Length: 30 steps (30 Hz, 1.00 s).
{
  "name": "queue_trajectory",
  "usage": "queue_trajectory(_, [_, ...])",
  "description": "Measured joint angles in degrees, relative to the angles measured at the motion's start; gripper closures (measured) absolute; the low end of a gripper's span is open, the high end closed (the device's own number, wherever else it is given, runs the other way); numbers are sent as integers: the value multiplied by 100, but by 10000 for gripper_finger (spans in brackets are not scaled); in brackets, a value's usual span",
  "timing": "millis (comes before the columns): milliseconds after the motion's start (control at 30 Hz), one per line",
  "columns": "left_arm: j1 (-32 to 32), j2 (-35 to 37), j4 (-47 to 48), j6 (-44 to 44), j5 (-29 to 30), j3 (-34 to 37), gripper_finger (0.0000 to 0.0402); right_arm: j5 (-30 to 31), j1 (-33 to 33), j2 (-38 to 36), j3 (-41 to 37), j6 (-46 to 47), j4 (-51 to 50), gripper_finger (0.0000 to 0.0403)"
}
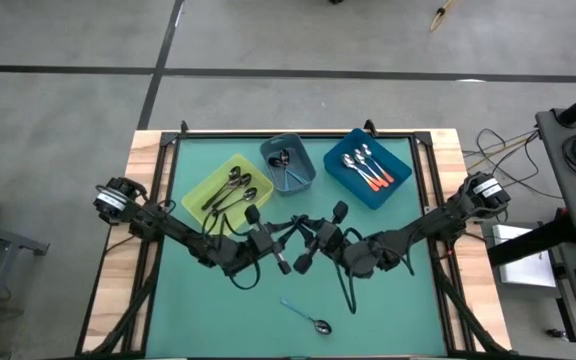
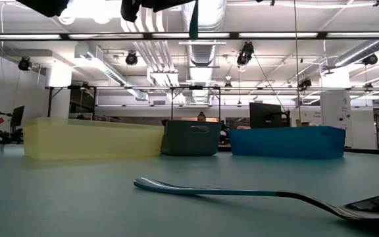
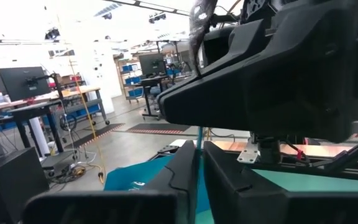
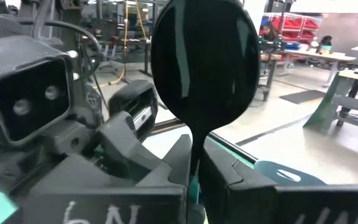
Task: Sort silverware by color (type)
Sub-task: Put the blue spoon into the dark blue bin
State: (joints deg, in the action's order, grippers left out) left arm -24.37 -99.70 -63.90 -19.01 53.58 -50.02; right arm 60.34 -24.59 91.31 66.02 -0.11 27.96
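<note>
Currently both arms meet mid-frame in the high view, above the green tabletop [image 1: 388,300]. Right tool [image 4: 194,180]: fingers pressed together on the thin neck of a spoon [image 4: 204,62]; its glossy, dark-reflecting oval bowl stands straight up in front of the wrist camera, long axis vertical. Left tool [image 3: 199,168]: fingers pressed together too, with a thin teal strip running vertically in the slit between them. That strip looks like the same spoon's handle, but I cannot tell for sure.

One loose spoon [image 1: 306,315] lies on the tabletop at lower centre of the high view. Light blue handle, shiny metal bowl, long axis diagonal: handle end toward upper left, bowl toward lower right. In the low view it lies flat across the foreground, handle tip left, bowl at the right edge.

Three rectangular plastic bins sit along the upper part of the mat, each angled:
- yellow bin [image 1: 200,183], left, translucent; holds black-handled spoons [image 1: 230,192], long axes roughly diagonal.
- grey-blue bin [image 1: 301,148], centre, smaller; holds light-blue-handled spoons [image 1: 286,168], bowls toward the upper end.
- blue bin [image 1: 396,192], right; holds orange-red-handled spoons [image 1: 366,168], bowls upper left, handles lower right, lying roughly parallel.
</note>
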Motion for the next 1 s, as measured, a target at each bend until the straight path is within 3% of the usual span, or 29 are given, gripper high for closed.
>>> queue_trajectory(300, [-21,107,247,-302,-7,73,302,2,108,-1,139,-6,-320,394])
queue_trajectory(567, [-21,973,826,-491,-7,611,235,-211,645,-66,1110,941,-2882,394])
queue_trajectory(767, [87,2205,1308,-646,-15,1386,231,-1614,1584,-44,1899,1587,-4328,394])
queue_trajectory(1000, [505,3551,1386,-1101,-68,2081,237,-3851,2989,-44,2210,1880,-4487,394])
